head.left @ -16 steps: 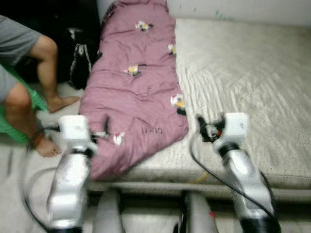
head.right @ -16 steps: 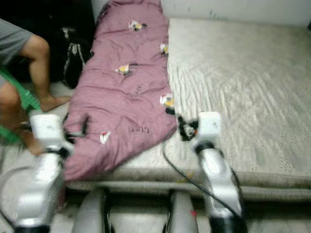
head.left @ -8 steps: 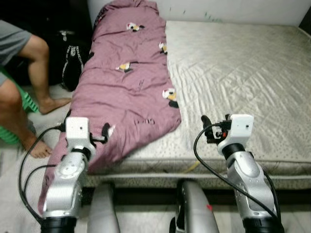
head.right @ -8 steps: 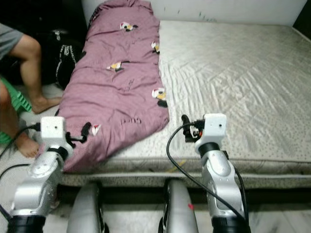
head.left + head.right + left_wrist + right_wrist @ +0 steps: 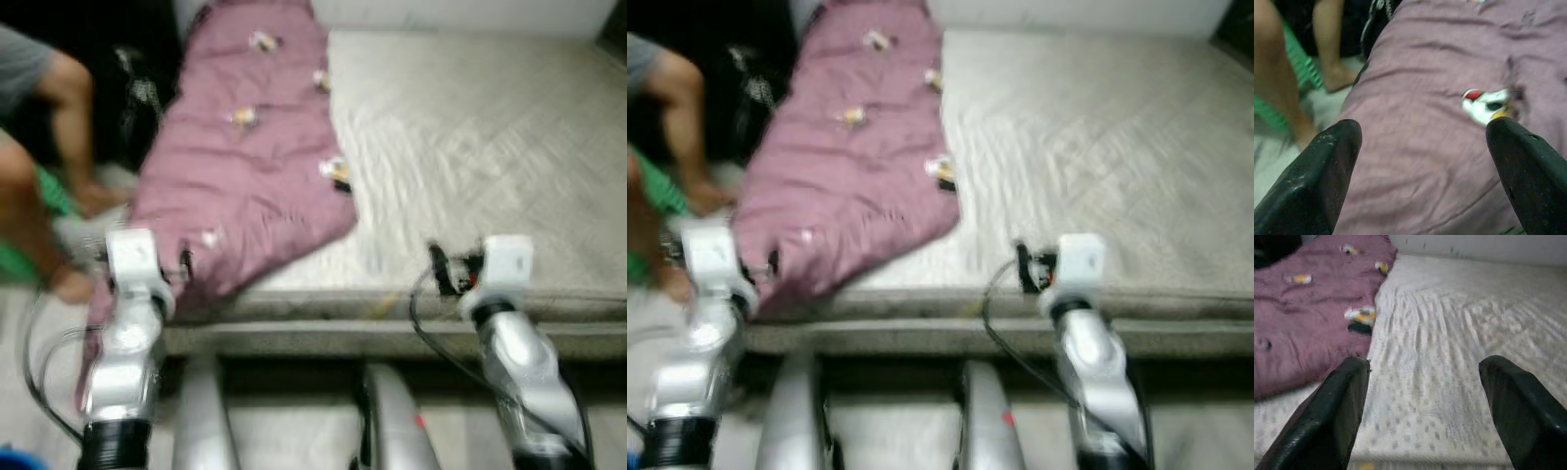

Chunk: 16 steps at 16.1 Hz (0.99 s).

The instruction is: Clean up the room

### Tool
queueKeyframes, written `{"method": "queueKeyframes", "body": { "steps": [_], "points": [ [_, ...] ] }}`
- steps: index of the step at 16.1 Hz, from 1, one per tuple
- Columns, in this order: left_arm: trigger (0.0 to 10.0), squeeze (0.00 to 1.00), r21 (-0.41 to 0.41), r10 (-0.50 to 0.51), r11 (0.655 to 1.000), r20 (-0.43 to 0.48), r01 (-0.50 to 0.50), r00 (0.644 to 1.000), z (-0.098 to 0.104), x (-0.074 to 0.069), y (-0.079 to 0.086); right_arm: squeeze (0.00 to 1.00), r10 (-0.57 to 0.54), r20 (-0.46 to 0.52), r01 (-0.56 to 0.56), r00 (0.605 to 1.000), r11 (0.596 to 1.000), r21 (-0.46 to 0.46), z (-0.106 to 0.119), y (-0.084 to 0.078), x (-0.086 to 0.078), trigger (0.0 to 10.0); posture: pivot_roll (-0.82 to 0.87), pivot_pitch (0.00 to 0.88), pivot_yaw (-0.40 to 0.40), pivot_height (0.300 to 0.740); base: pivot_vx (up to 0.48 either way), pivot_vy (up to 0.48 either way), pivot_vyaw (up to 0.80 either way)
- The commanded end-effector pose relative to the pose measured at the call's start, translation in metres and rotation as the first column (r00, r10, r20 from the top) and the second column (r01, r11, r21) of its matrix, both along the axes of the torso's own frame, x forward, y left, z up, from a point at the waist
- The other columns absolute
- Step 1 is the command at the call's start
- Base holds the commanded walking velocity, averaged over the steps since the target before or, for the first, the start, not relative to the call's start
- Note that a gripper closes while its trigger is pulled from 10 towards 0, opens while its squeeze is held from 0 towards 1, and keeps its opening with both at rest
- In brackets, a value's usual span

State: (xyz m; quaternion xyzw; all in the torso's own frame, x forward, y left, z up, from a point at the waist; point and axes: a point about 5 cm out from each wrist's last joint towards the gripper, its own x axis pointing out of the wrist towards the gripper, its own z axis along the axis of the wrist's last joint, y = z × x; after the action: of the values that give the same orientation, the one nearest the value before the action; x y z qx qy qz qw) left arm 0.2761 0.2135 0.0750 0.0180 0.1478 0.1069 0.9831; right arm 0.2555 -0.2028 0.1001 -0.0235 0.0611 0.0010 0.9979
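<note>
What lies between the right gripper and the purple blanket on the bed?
Only bare mattress. In the right wrist view, the open right gripper looks across pale quilted fabric to the purple blanket; nothing else lies on that stretch.

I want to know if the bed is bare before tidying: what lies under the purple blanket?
The purple blanket lies along the left side of the pale mattress, its near end drooping over the edge. Whatever else it covers is hidden.
</note>
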Motion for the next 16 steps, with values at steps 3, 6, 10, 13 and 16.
{"method": "queueKeyframes", "body": {
  "steps": [3, 6, 10, 13, 16],
  "points": [
    [10.0, 0.00, 0.028, 0.021, 0.999, 0.030, -0.022, 0.999, 0.009, 0.012, 0.004, 0.00, -0.036, 0.004, 0.036, 0.999, 0.998, -0.055, 0.008, -0.020, -0.013, 10.0, -0.14, 0.004, -0.053, 0.538, 0.000, 0.000, 0.00],
    [10.0, 0.00, 0.023, 0.054, 0.998, 0.037, -0.055, 0.998, 0.006, 0.028, 0.008, 0.00, -0.088, -0.029, 0.084, 0.996, 0.990, -0.114, 0.009, -0.044, -0.033, 10.0, -0.20, 0.024, -0.051, 0.538, 0.000, 0.000, 0.00],
    [10.0, 0.00, 0.029, -0.011, 0.999, -0.070, 0.013, 0.997, -0.009, 0.048, -0.008, 0.00, -0.110, -0.019, 0.106, 0.994, 0.984, -0.141, 0.021, -0.051, -0.042, 10.0, -0.27, 0.034, -0.055, 0.538, 0.000, 0.000, 0.00],
    [10.0, 0.00, 0.071, -0.254, 0.959, -0.213, 0.274, 0.943, -0.025, 0.055, -0.046, 0.00, -0.120, -0.022, 0.115, 0.992, 0.979, -0.169, 0.026, -0.059, -0.046, 10.0, -0.29, 0.025, -0.063, 0.538, 0.000, 0.000, 0.00],
    [10.0, 0.00, 0.107, -0.509, 0.822, -0.302, 0.560, 0.806, -0.038, 0.049, -0.091, 0.00, -0.124, -0.004, 0.122, 0.992, 0.977, -0.177, 0.032, -0.062, -0.040, 10.0, -0.29, 0.012, -0.067, 0.538, 0.000, 0.000, 0.00]
  ]
}}
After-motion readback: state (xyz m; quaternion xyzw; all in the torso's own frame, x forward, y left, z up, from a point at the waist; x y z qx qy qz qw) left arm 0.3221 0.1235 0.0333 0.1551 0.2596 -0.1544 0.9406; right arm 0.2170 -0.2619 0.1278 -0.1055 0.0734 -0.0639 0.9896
